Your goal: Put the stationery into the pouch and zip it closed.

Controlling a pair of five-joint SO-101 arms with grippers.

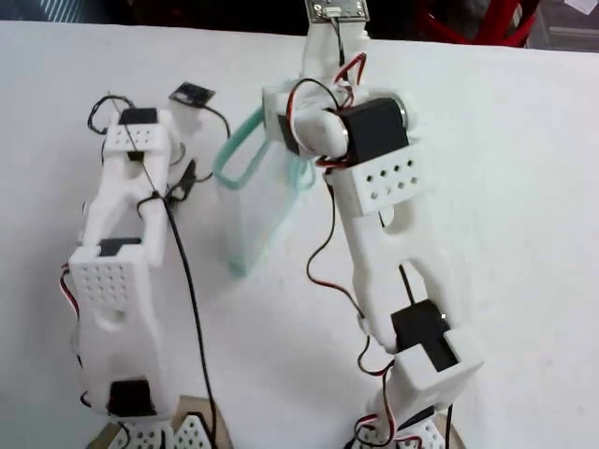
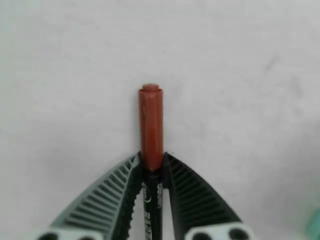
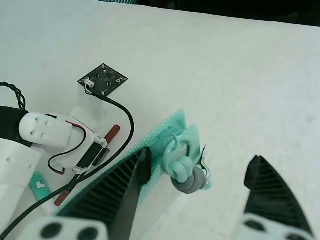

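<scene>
Slipping looks the likeliest fault: the teal-edged clear pouch (image 1: 267, 201) has its zip end between the right gripper's (image 3: 201, 157) wide-spread jaws, ungripped, so a push could shove it aside. The left gripper (image 2: 151, 162) is clamped on the red-capped pen (image 2: 150, 120), which juts past its fingertips and could catch the ring pull (image 3: 180, 167).
</scene>
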